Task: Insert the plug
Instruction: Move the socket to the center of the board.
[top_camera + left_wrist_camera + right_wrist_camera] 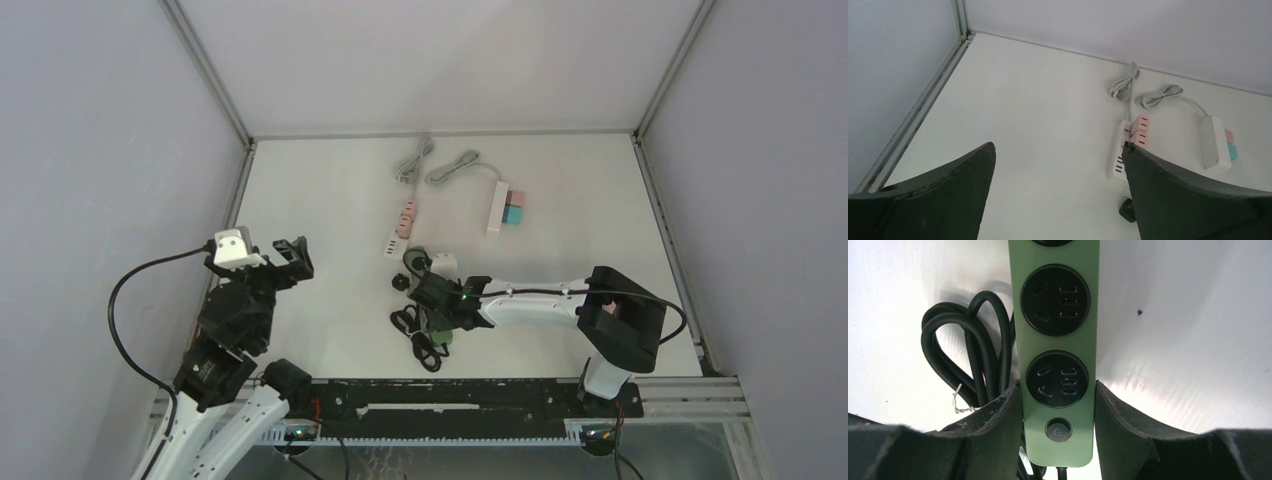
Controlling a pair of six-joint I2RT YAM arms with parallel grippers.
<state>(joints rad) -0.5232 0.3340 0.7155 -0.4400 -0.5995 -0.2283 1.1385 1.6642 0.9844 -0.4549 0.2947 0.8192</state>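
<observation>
My right gripper (1058,390) is shut on the near end of a green power strip (1058,340), one finger on each long side, just past its power button (1058,430). Two round black sockets face up ahead of the fingers. The strip's black cable (973,350) lies coiled to its left. From above, the right gripper (437,295) sits at the table's middle front, over the strip (441,338). A small black plug (399,282) lies just left of it, partly hidden behind a finger in the left wrist view (1127,210). My left gripper (290,258) hangs open and empty at the left.
Two white power strips lie further back: one with pink adapters (400,228), one with pink and teal blocks (497,207), each with a bundled grey cord (413,158). Grey walls enclose the table.
</observation>
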